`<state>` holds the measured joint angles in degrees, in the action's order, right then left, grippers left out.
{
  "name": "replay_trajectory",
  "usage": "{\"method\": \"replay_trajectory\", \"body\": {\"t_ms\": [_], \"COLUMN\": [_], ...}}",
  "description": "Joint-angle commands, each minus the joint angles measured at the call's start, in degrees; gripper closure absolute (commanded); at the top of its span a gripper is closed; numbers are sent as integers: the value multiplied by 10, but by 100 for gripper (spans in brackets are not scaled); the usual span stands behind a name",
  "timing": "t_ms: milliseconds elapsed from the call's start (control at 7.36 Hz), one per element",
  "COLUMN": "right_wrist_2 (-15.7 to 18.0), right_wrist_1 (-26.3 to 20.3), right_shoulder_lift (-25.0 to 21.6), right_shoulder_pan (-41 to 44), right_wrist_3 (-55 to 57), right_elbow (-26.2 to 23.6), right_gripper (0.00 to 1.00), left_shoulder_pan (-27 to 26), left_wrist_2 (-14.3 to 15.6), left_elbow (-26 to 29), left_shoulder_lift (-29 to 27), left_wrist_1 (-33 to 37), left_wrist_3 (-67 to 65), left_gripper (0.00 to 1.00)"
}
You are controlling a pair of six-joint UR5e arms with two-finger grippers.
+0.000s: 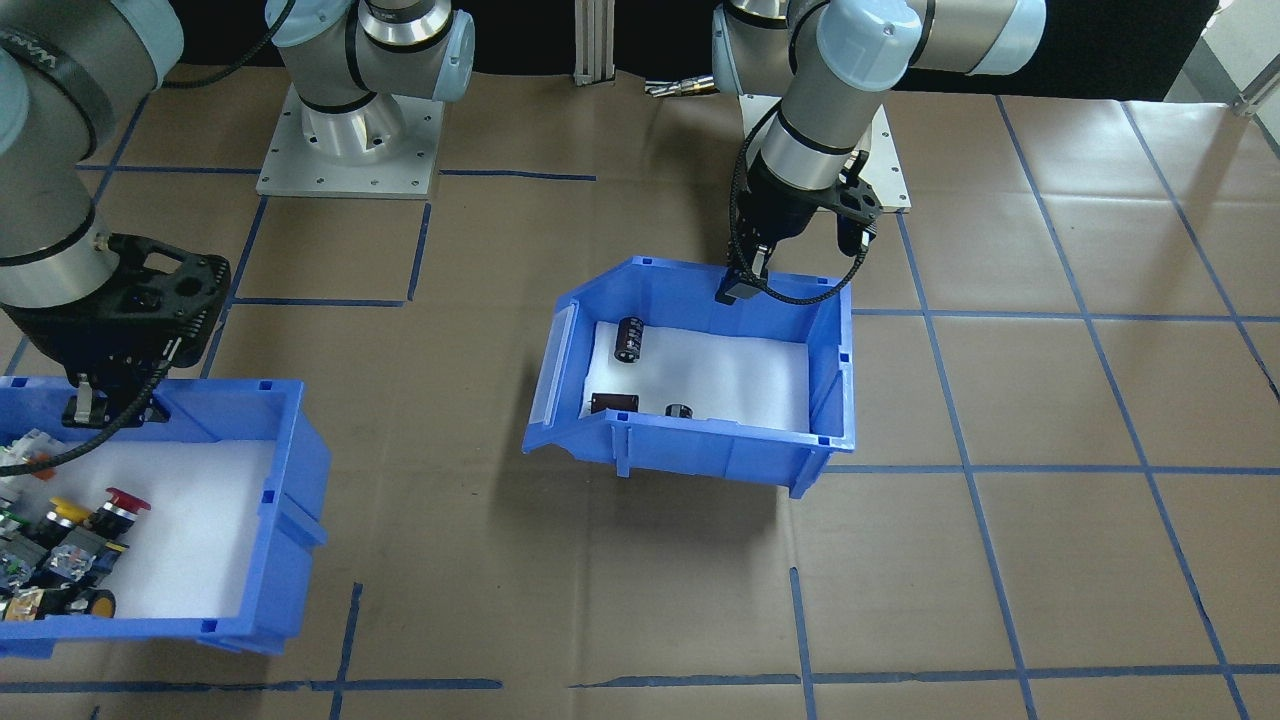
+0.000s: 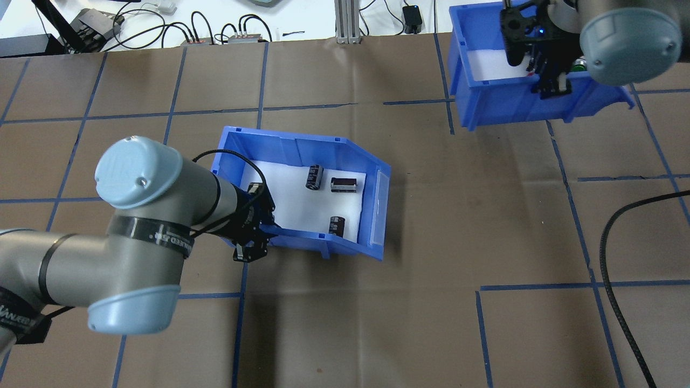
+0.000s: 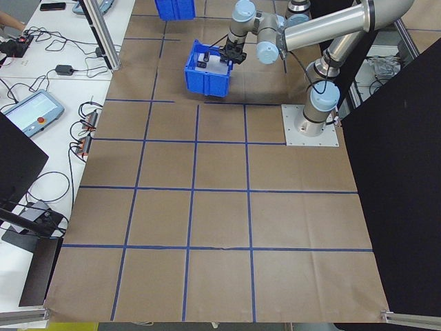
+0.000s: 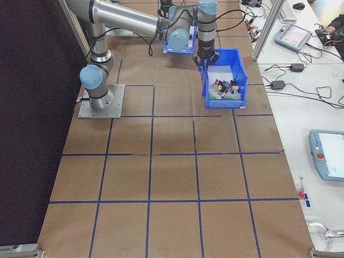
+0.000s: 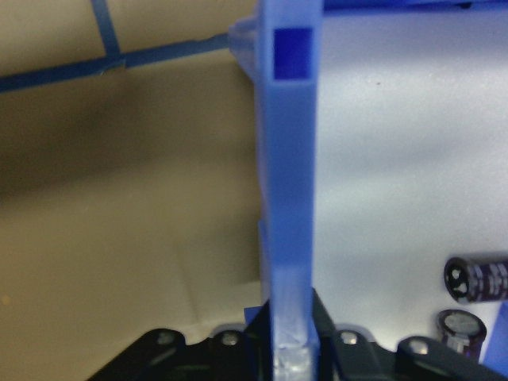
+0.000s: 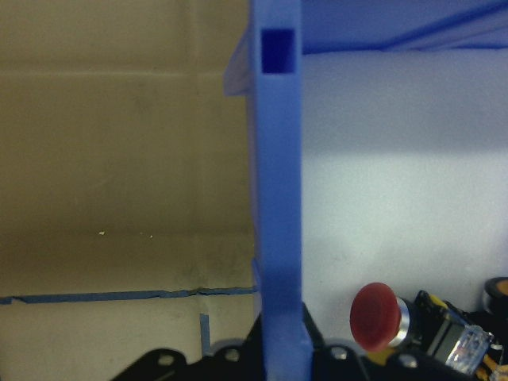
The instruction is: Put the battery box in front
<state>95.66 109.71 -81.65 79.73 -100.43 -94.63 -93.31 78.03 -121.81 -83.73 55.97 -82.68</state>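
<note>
The battery box (image 1: pixel 700 446) is a blue open-top bin with a white floor, near the table's middle. Three dark batteries (image 2: pixel 315 177) lie inside it. My left gripper (image 2: pixel 260 233) is shut on the box's wall on the robot's side, one finger on each side of the rim. In the left wrist view that blue wall (image 5: pixel 287 175) runs straight into the left gripper (image 5: pixel 290 359). The box casts an offset shadow and looks raised and tilted. My right gripper (image 2: pixel 550 86) is shut on the wall of the other blue bin (image 2: pixel 512 105), which holds colourful push-buttons (image 6: pixel 375 316).
A black cable (image 2: pixel 609 242) loops over the table's right side in the overhead view. The two arm base plates (image 1: pixel 350 150) sit at the robot's edge. Desks with cables and an aluminium post (image 2: pixel 345 21) line the far side. Blue tape marks a grid on the brown paper.
</note>
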Motion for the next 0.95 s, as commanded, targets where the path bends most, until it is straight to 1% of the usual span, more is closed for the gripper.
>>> {"method": "replay_trajectory", "body": {"t_ms": [0, 136, 272, 408, 680, 816], "right_wrist_2": [-6, -24, -30, -31, -32, -32], "right_wrist_1": [35, 49, 75, 75, 74, 74], "right_shoulder_lift": [-62, -82, -97, -99, -103, -110], "right_shoulder_pan": [-48, -70, -90, -89, -89, -88], "right_wrist_3": [-33, -72, -92, -93, -92, -91], "right_elbow": [-104, -141, -162, -165, -172, -179], "right_gripper": [100, 100, 100, 100, 100, 100], "left_shoulder_pan": [7, -4, -26, -49, -72, -82], "left_wrist_2": [-1, -2, -11, -35, -36, -33], "left_elbow": [128, 187, 239, 286, 384, 415], "left_shoulder_lift": [-114, -170, -228, -271, -350, -373], "left_wrist_1": [16, 17, 8, 6, 5, 5], "left_wrist_3": [10, -3, -41, -91, -161, -172], "left_gripper": [100, 99, 99, 99, 94, 91]}}
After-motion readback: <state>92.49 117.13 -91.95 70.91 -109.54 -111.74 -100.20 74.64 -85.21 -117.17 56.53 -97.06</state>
